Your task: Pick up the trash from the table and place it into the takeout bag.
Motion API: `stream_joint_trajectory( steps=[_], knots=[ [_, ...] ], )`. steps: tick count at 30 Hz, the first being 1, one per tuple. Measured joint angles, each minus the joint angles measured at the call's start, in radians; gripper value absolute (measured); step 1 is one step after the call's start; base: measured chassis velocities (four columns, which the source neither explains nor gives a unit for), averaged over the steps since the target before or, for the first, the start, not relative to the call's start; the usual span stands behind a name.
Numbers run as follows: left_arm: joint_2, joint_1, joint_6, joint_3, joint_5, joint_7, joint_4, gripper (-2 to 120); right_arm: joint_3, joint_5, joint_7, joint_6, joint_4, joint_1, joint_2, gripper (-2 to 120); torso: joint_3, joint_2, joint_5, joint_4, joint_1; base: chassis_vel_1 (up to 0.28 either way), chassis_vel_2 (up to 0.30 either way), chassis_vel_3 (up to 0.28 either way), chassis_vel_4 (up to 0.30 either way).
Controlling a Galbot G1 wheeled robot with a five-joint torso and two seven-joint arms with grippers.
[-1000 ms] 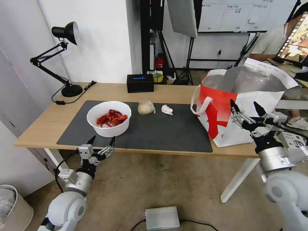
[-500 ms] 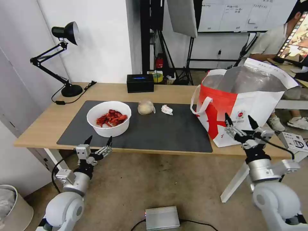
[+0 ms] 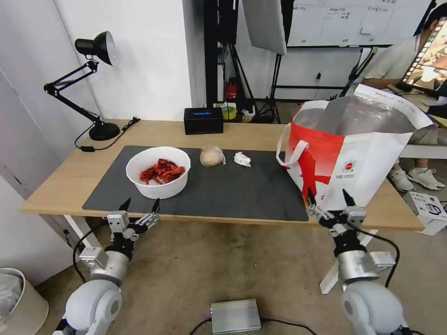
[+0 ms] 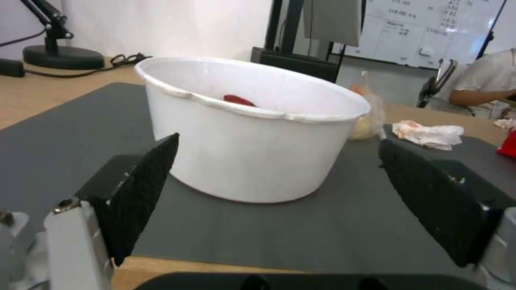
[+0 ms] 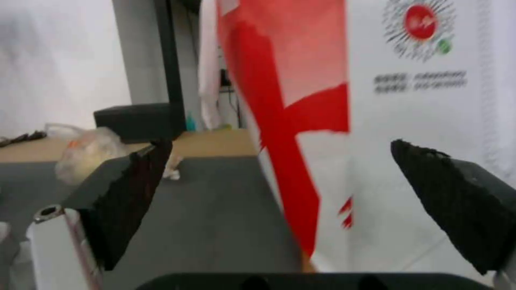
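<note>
On the dark mat of the table (image 3: pixel 60 179) stands a white bowl of red shells (image 3: pixel 158 178) (image 4: pixel 252 133). Further back lie a plastic-wrapped beige lump (image 3: pixel 212 156) (image 4: pixel 367 121) (image 5: pixel 86 153) and a crumpled white tissue (image 3: pixel 242 159) (image 4: pixel 427 133). The takeout bag (image 3: pixel 358 158) (image 5: pixel 408 133), white with red graphic and foil lining, stands open at the table's right end. My left gripper (image 3: pixel 139 204) (image 4: pixel 279 201) hovers open at the front edge, just before the bowl. My right gripper (image 3: pixel 328 197) (image 5: pixel 285 201) is open, low before the bag's front corner.
A black box (image 3: pixel 203 120) sits at the table's back edge, and a black desk lamp (image 3: pixel 88 83) with its cable at the back left. A bin (image 3: pixel 18 302) stands on the floor at left, a silver unit (image 3: pixel 235 315) below.
My right gripper has dropped and swung left, from in front of the bag's face down to the table's front edge. The left gripper has shifted slightly.
</note>
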Motion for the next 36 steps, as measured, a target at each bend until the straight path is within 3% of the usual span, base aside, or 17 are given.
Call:
stream_joint_trajectory(
  steps=[12,36],
  knots=[
    [-0.008,0.008,0.0,0.004,0.004,0.004,-0.016,100,-0.062,-0.065,-0.001,0.017,-0.009,-0.024,0.028,100,0.0,0.0,0.0,0.0,0.0,0.0,0.0,0.0,0.0],
    [-0.015,0.013,-0.004,0.003,0.004,0.006,-0.016,100,-0.076,-0.075,-0.006,0.029,-0.017,-0.029,0.042,100,0.0,0.0,0.0001,0.0,0.0,0.0,0.0,0.0,0.0]
  ],
)
